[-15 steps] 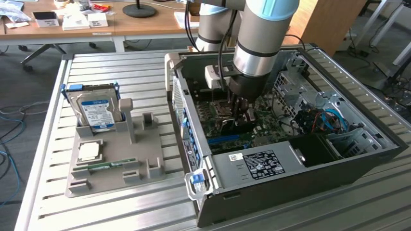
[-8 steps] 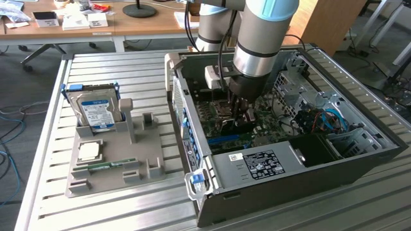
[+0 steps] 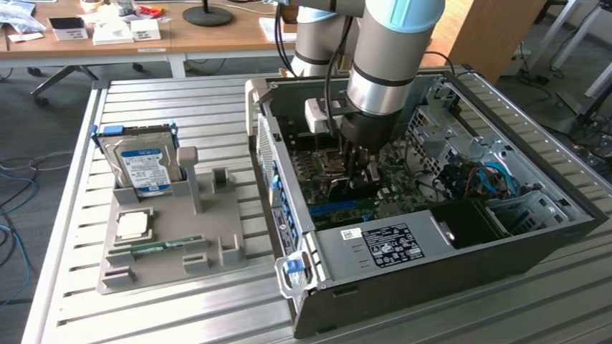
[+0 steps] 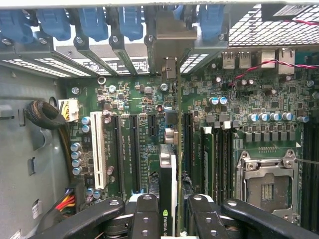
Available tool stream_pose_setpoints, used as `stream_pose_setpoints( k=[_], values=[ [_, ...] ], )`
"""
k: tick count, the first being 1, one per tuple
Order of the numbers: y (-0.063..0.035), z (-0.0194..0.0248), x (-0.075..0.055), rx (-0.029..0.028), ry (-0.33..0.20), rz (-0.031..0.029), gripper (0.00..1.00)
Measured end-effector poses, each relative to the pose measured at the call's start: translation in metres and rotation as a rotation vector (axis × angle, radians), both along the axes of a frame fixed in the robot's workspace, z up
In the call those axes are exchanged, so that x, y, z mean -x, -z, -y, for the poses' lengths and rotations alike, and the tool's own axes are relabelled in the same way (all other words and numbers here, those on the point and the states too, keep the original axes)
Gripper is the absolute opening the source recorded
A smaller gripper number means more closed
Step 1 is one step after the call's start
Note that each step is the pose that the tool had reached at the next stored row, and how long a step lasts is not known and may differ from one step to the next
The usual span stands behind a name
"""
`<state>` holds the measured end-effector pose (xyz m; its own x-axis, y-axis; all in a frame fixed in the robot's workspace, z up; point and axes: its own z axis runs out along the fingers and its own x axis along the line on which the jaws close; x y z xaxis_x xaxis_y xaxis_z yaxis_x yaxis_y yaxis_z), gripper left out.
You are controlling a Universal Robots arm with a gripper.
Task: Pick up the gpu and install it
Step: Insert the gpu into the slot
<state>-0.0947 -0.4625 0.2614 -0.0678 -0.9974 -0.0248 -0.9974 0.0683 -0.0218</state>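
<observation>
I see the gpu (image 4: 168,164) edge-on: a thin green card with a black labelled strip, its silver bracket (image 4: 169,67) reaching the rear slot openings of the case. My gripper (image 4: 173,201) is shut on it, a black finger (image 4: 145,214) on each side. The card stands upright over the motherboard (image 4: 134,99), in line with the long black expansion slots (image 4: 149,149); whether it is seated I cannot tell. In the exterior view the gripper (image 3: 362,166) is down inside the open computer case (image 3: 535,251) with the gpu (image 3: 342,188) below it.
A white slot (image 4: 98,149), memory slots and the empty CPU socket (image 4: 266,186) flank the card. Blue bracket clips (image 4: 89,22) line the rear wall. Outside the case, a grey holder (image 3: 172,244) carries a hard drive (image 3: 143,168), a CPU chip (image 3: 132,226) and a memory stick (image 3: 158,247).
</observation>
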Motion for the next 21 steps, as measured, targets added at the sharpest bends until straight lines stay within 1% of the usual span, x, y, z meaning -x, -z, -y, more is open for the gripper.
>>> stream_pose_setpoints(
  k=[14, 21],
  values=[
    [0.0038, 0.0001, 0.0000, 0.0005, 0.000, -0.0003, 0.27],
    [0.0092, 0.0000, 0.0000, 0.0003, 0.000, -0.0002, 0.27]
  ],
)
